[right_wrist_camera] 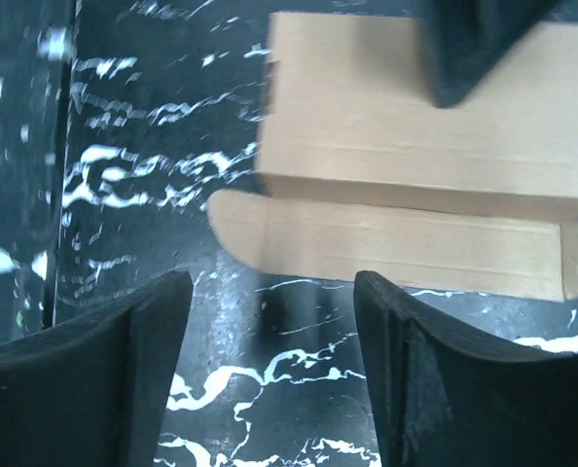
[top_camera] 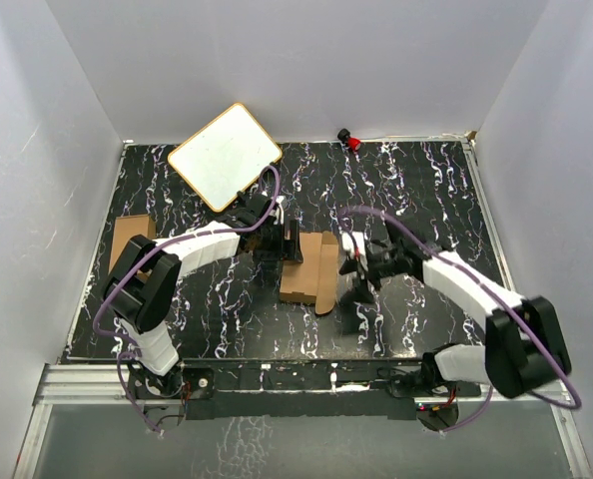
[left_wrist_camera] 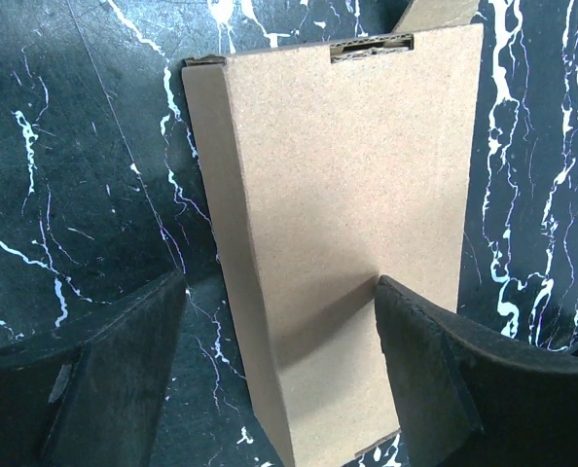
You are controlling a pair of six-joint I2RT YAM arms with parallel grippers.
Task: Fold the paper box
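Black tabletop (top_camera: pixel 416 190), glossy and veined with white, hemmed by plain pale walls (top_camera: pixel 306 60) on the left, far and right sides. Metal rail (top_camera: pixel 77 382) along the near edge, both arm bases bolted there. Purple cables (top_camera: pixel 566 379) looped along each arm.

At mid-table: the paper box (top_camera: pixel 306 267), folded to a small brown oblong carton and lying flat, with one long flap (right_wrist_camera: pixel 386 248) spread on the surface at its right side. From the left wrist, a plain cardboard panel with a slot (left_wrist_camera: pixel 372 47) at one short end.

Left gripper (top_camera: pixel 285 242) at the far-left end of the box, released. Jaws wide, one finger (left_wrist_camera: pixel 425 379) over the top panel, the other (left_wrist_camera: pixel 124 370) over bare table beside the long edge. Contact with the cardboard not clear.

Right gripper (top_camera: pixel 354 261) just right of the box, likewise released — fingers (right_wrist_camera: pixel 445 379) parted over bare marble, nothing between them, the flap just beyond the tips.

Elsewhere: white board (top_camera: pixel 225 157) with a tan rim, set askew at the far left; second brown carton (top_camera: pixel 127 239) at the left edge, partly behind the left arm; small red object (top_camera: pixel 350 140) against the far wall — too small to name.
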